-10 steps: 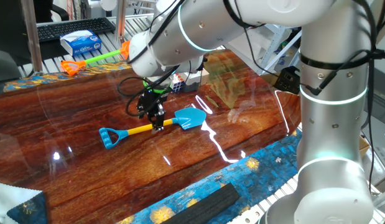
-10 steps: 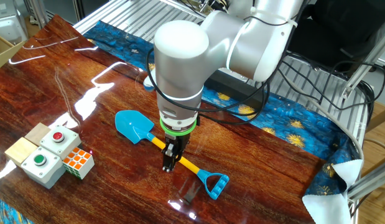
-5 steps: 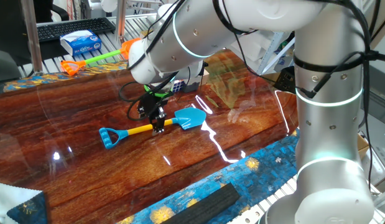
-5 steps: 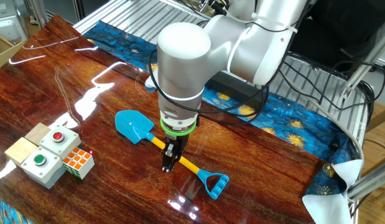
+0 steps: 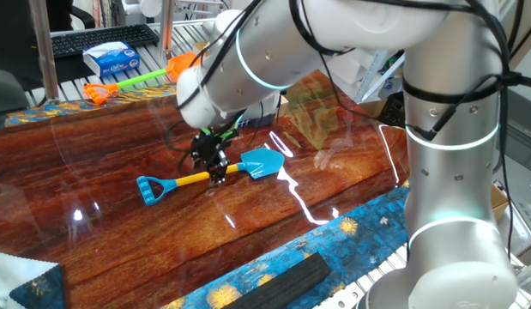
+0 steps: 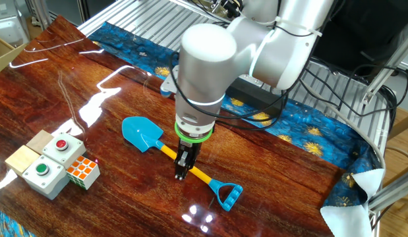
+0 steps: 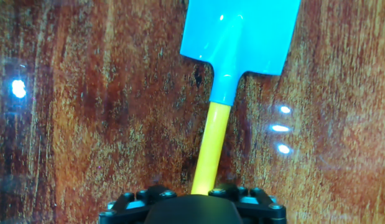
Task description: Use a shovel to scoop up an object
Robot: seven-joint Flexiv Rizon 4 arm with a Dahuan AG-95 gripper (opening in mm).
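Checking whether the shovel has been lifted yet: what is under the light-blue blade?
Under the light-blue plastic blade of the yellow-shafted toy shovel only the glossy wooden table shows; the blade seems to lie on it. The black two-finger gripper covers the mid-shaft, hiding the grip.

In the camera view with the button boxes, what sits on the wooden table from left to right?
Button boxes → Rubik's cube → shovel's blue blade → gripper on the yellow shaft → shovel's blue handle.
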